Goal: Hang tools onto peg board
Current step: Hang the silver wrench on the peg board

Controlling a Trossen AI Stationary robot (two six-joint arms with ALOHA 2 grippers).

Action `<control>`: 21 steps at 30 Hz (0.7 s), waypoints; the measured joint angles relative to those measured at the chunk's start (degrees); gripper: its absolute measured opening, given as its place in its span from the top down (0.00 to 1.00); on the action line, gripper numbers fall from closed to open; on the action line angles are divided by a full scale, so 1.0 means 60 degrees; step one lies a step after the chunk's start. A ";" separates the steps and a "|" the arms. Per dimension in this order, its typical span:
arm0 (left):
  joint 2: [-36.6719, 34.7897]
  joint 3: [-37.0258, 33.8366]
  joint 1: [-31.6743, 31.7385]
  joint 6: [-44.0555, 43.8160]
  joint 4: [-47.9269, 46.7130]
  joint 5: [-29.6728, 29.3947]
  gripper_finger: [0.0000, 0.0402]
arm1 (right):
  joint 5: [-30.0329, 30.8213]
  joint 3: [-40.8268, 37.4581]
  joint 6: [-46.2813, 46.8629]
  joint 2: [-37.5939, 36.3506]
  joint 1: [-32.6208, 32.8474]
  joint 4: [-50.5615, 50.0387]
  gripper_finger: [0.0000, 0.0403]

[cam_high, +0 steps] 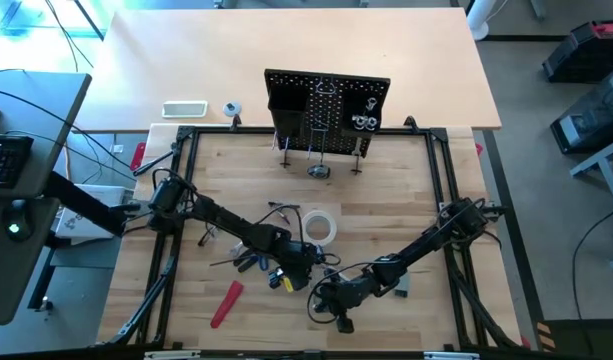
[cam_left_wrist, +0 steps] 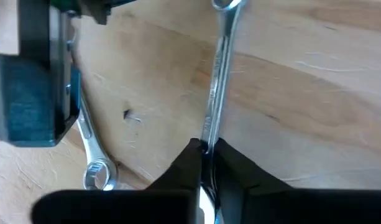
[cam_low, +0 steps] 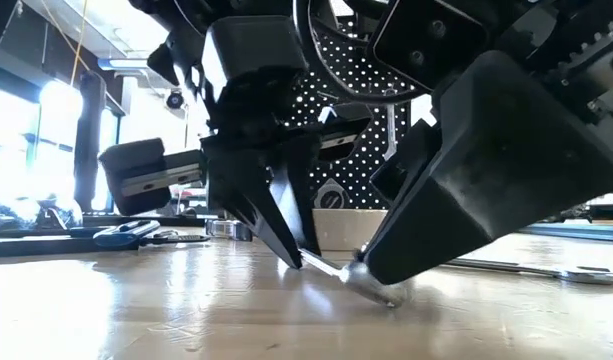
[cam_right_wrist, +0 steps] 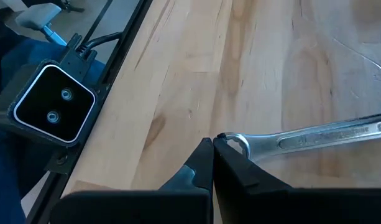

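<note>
Pinching a wrench (cam_left_wrist: 216, 81) in the left gripper (cam_left_wrist: 206, 151) to lift it off the counter (cam_left_wrist: 302, 93) toward the peg board (cam_high: 326, 100); right gripper (cam_right_wrist: 212, 147) clenched on the wrench's ring end

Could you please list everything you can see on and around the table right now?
peg board: one, black, upright at the table's far edge
table: one, light wood
white tape roll: one, white, mid-table
red-handled tool: one, red, flat near the front left
blue-handled pliers: one, blue, flat on the table
held wrench: one, silver, gripped by both grippers
loose wrench: one, silver, flat beside the held one
flat white item: one, on the surface beyond the table
left gripper: dark, shut on the held wrench
right gripper: dark, shut, low at the table front
</note>
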 joint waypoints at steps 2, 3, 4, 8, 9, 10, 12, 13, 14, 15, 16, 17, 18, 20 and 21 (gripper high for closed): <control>-0.0010 -0.0002 -0.0071 0.0026 -0.0072 -0.0076 0.97 | -0.0004 0.0004 0.0029 0.0006 0.0000 0.0007 1.00; -0.0010 -0.0002 -0.0116 0.0003 -0.0084 -0.0138 0.97 | -0.0002 0.0004 0.0029 -0.0014 0.0000 0.0014 1.00; -0.0010 -0.0002 -0.0159 -0.0017 -0.0101 -0.0213 0.97 | -0.0003 0.0004 0.0029 -0.0019 0.0000 0.0011 1.00; -0.0008 -0.0009 -0.0284 -0.0088 -0.0226 -0.0395 0.99 | -0.0011 0.0004 0.0037 -0.0190 0.0000 -0.0148 1.00; -0.0008 -0.0009 -0.0307 -0.0138 -0.0228 -0.0525 0.99 | -0.0002 0.0004 0.0036 -0.0299 0.0004 -0.0295 1.00; -0.0012 -0.0009 -0.0330 -0.0200 -0.0222 -0.0667 0.99 | 0.0037 -0.0004 0.0033 -0.0416 0.0023 -0.0489 1.00; -0.0028 -0.0009 -0.0339 -0.0263 -0.0220 -0.0805 0.99 | 0.0250 -0.0015 0.0003 -0.0684 0.0068 -0.0937 1.00; -0.0056 -0.0009 -0.0332 -0.0319 -0.0227 -0.0859 1.00 | 0.0381 -0.0031 -0.0046 -0.0842 0.0102 -0.1224 1.00; -0.0120 -0.0017 -0.0332 -0.0332 -0.0286 -0.0913 1.00 | 0.0533 -0.0043 -0.0064 -0.1021 0.0141 -0.1569 1.00; -0.0174 -0.0020 -0.0332 -0.0377 -0.0314 -0.0963 1.00 | 0.0699 -0.0047 -0.0070 -0.1182 0.0181 -0.1831 1.00; -0.0253 -0.0040 -0.0332 -0.0411 -0.0345 -0.1007 1.00 | 0.0860 -0.0045 -0.0040 -0.1367 0.0227 -0.2042 1.00; -0.0336 -0.0047 -0.0332 -0.0456 -0.0444 -0.1077 1.00 | 0.1045 -0.0044 -0.0007 -0.1598 0.0288 -0.2309 1.00; -0.0425 -0.0055 -0.0328 -0.0487 -0.0485 -0.1144 1.00 | 0.1251 -0.0041 0.0060 -0.1802 0.0337 -0.2571 1.00; -0.0610 -0.0081 -0.0328 -0.0579 -0.0630 -0.1291 1.00 | 0.1629 -0.0022 0.0200 -0.2146 0.0458 -0.3046 1.00; -0.0703 -0.0086 -0.0328 -0.0593 -0.0646 -0.1381 1.00 | 0.1814 -0.0025 0.0294 -0.2297 0.0532 -0.3346 1.00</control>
